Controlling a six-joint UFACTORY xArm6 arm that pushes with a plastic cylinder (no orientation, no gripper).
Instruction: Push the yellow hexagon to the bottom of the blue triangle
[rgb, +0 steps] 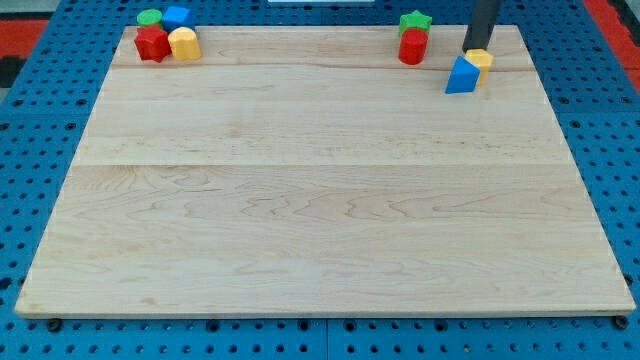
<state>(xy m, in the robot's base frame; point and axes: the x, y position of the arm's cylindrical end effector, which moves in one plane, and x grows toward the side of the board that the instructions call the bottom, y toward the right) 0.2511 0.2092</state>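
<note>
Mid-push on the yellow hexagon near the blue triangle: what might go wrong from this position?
1. The yellow hexagon touches the blue triangle, and my tip sits just above it toward the view's top; pushing down would likely shove both together.
2. Both blocks lie near the board's right edge, so steering around that side could slide the hexagon off.
3. The red block and green star stand close on the left; a wide detour may knock them.
</note>
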